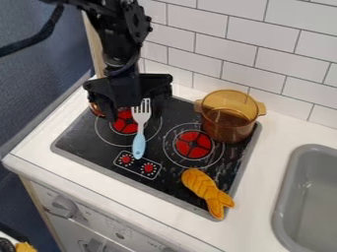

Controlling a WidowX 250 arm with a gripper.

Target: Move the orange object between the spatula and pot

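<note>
nearest to me, the orange object (199, 183) lies on the stove top (164, 189), forward and right of the gripper (136, 107) from where i'm standing. its long axis points roughly back toward the gripper, so a grasp across its narrow middle should suit, once this one arm comes forward and right. farther in, the blue-handled spatula reaches forward from beneath the gripper. the gripper's fingers are spread wide; the spatula's head shows between them, but from here it looks ungripped. the amber pot (229, 115) stands right of the gripper; the front-right burner (193, 144), between spatula and pot, seems the goal.
</note>
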